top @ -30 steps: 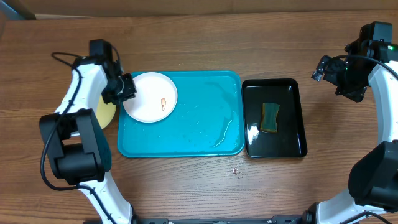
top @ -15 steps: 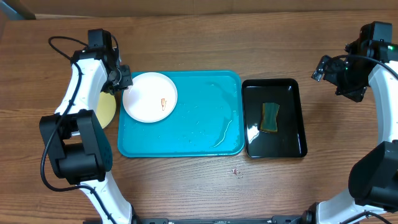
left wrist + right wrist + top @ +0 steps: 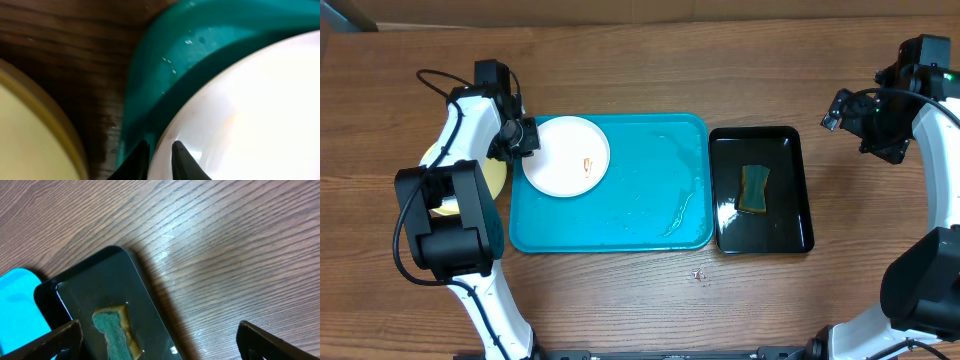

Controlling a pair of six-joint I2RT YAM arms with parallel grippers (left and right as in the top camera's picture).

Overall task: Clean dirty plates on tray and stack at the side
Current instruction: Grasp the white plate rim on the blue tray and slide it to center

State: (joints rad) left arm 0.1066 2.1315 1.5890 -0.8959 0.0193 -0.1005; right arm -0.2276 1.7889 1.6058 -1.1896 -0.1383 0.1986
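Observation:
A white plate [image 3: 567, 155] with a small orange smear lies in the far left corner of the turquoise tray [image 3: 620, 215]. My left gripper [image 3: 526, 137] is at the plate's left rim. In the left wrist view the gripper [image 3: 159, 159] has its two dark fingers nearly together, straddling the edge of the white plate [image 3: 250, 115]. A pale yellow-green plate [image 3: 496, 180] lies on the table left of the tray, partly hidden by my left arm. A second white plate is not in view. My right gripper [image 3: 842, 112] is open and empty, far right.
A glossy black tray [image 3: 790, 150] stands right of the turquoise one and holds a green-and-yellow sponge [image 3: 754, 188]. The right wrist view shows the sponge [image 3: 115, 330] in the black tray [image 3: 85, 290]. Water streaks lie on the turquoise tray. A small crumb [image 3: 698, 274] lies on the table in front.
My left gripper stayed at the plate's left rim, and the white plate has shifted slightly right. The right arm has not moved.

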